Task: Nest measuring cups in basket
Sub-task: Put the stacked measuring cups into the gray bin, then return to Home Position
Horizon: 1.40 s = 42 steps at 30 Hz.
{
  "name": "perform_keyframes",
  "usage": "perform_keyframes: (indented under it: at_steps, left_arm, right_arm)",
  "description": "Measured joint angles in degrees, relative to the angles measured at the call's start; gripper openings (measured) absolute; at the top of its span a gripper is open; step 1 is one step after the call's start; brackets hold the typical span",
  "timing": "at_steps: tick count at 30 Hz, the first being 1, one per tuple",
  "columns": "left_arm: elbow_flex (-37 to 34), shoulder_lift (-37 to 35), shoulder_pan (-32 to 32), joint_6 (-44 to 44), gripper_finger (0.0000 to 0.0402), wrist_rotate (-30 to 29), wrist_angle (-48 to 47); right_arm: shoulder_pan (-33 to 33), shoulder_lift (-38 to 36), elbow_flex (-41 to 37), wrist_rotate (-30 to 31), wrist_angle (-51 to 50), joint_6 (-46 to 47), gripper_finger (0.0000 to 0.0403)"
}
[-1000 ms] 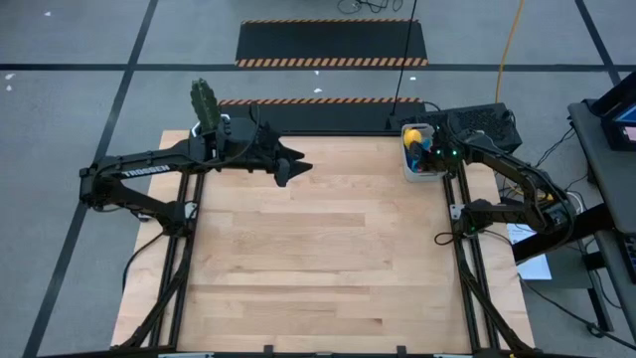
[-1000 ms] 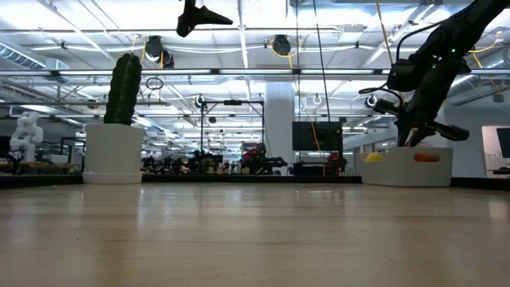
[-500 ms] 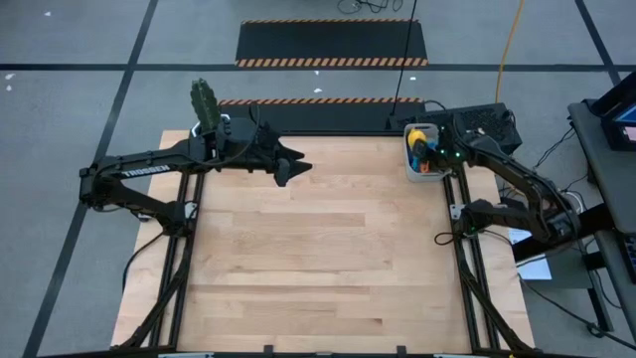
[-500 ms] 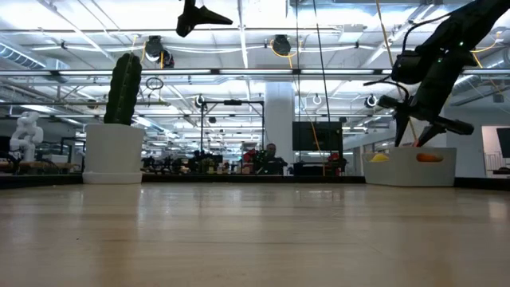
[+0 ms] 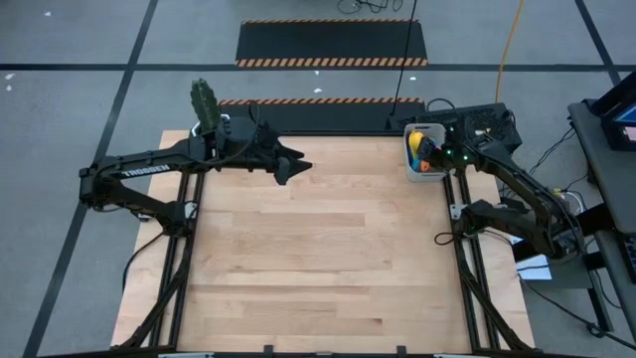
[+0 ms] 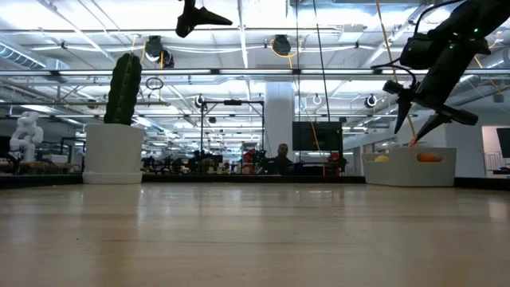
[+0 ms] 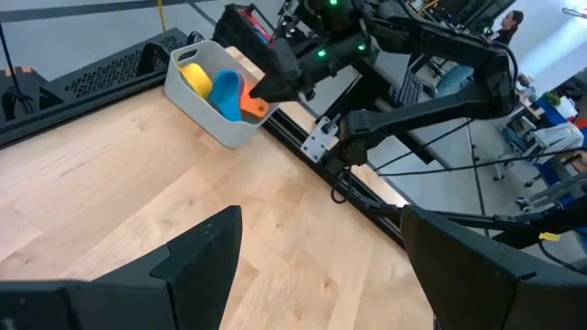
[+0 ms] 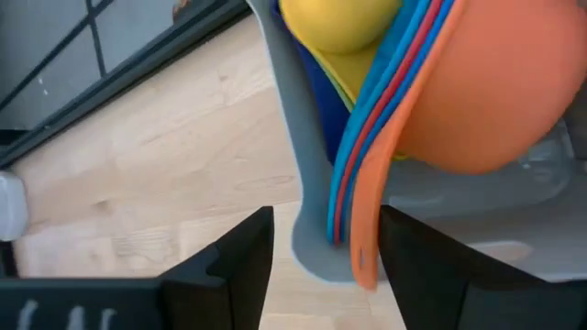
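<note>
The basket (image 5: 421, 159) stands at the table's far right edge. Inside it lie nested measuring cups: an orange bowl (image 8: 486, 82), a yellow one (image 8: 339, 23) and a stack of blue, red and orange handles (image 8: 362, 211) that leans over the basket's wall (image 8: 307, 211). My right gripper (image 5: 430, 150) hangs open just above the basket (image 6: 410, 166), its fingers on either side of the handles and holding nothing. My left gripper (image 5: 296, 163) hovers open high over the table's far left part, beside a cactus pot.
A white pot with a green cactus (image 5: 206, 104) stands at the table's far left corner, and it shows in the low view as a cactus (image 6: 123, 88) too. Bare wooden tabletop (image 5: 318, 249) fills the middle and near side. Dark rails (image 5: 467, 259) border the table's sides.
My right gripper has opened and risen a little from the basket, letting go of the orange cup, which stays in the basket on the other cups.
</note>
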Motion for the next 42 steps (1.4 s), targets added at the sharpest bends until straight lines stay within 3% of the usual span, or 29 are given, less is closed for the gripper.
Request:
perform_keyframes:
  at_steps: [19, 37, 42]
  left_arm:
    - [0.03, -3.44, -1.25, -0.35, 0.0298, -0.49, 1.3]
    - [0.0, -7.38, -2.58, -0.11, 0.0298, -3.61, -1.04]
    - [0.0, -7.37, -2.58, 1.2, 0.0298, -3.63, -1.4]
  right_arm:
    - [7.4, -11.28, 0.0, 0.06, -3.24, 4.58, 0.0176]
    - [22.04, -15.32, 0.0, 0.02, 13.29, 3.37, 0.0175]
    - [26.83, -15.32, 0.0, 0.1, 18.27, -1.48, 0.0147]
